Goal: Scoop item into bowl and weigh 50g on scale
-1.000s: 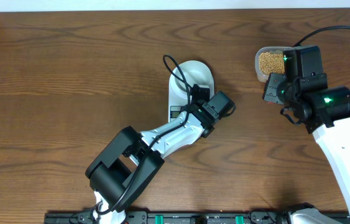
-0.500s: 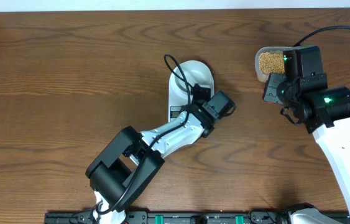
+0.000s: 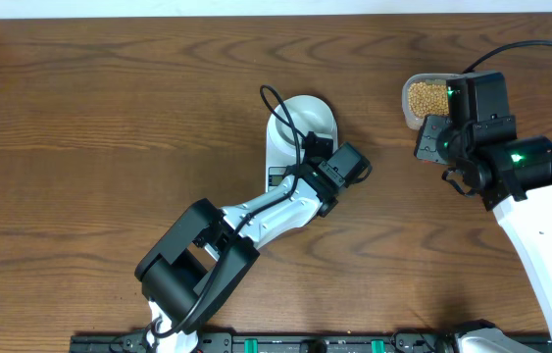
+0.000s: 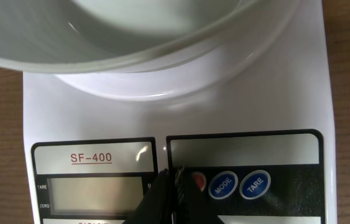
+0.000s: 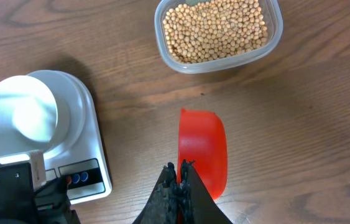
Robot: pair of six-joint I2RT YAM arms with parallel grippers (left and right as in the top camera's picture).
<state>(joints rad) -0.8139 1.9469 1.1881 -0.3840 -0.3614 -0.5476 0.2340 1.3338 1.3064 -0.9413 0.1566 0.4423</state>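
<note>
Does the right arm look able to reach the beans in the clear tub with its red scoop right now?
Probably yes. The right hand grips the red scoop, only bare table lies between it and the open tub of beans, and the scale and bowl sit well aside.

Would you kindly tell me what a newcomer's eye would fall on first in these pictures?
The red scoop, held in the shut right gripper over the wood, stands out most, just below the clear tub full of tan beans. To its left, the empty pale bowl sits on the white scale, where the shut left gripper points at the red button.
</note>
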